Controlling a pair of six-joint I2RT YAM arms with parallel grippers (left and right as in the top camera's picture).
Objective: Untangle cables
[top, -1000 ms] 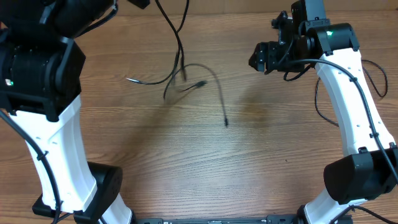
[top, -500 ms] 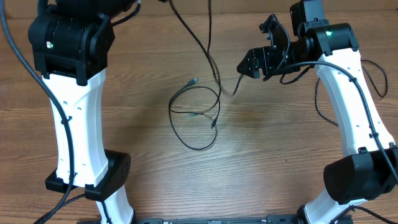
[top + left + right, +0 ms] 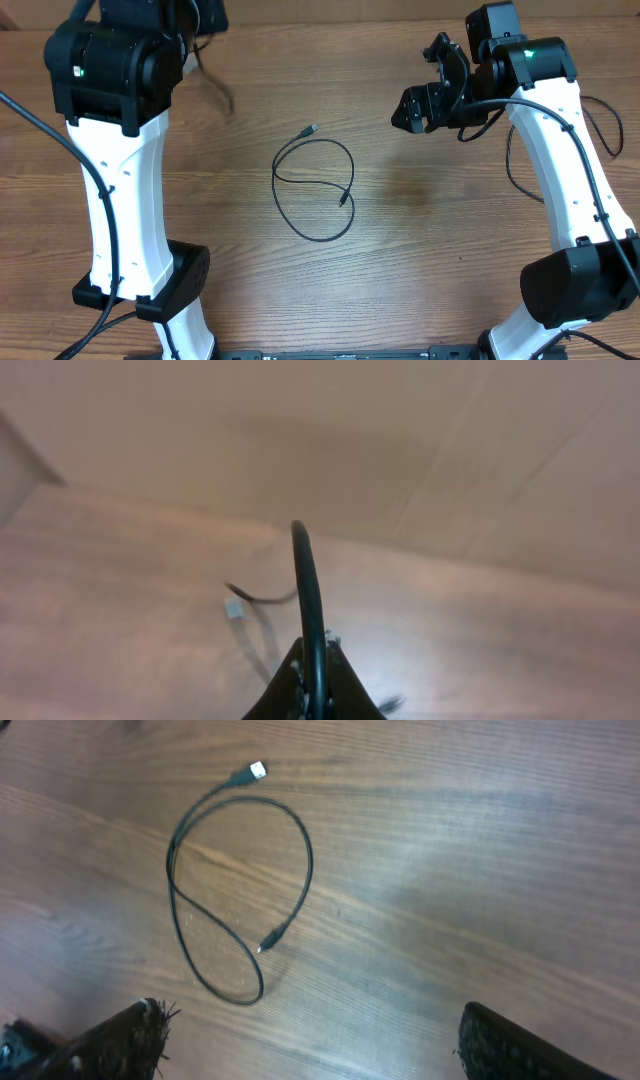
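Right pincer [image 3: 420, 78] is hanging wide open, the looped cable [image 3: 315, 188] lying well apart on the worktop [image 3: 450, 260]; left pincer [image 3: 312, 665] is clamping a second cable [image 3: 306, 575].

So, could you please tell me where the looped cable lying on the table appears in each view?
Overhead: looped cable at the centre of the table.
Right wrist: upper left of the picture.
Left wrist: not in it; only a different cable, held by the left gripper.
Shared landmark: its silvery plug, at the loop's top in both.
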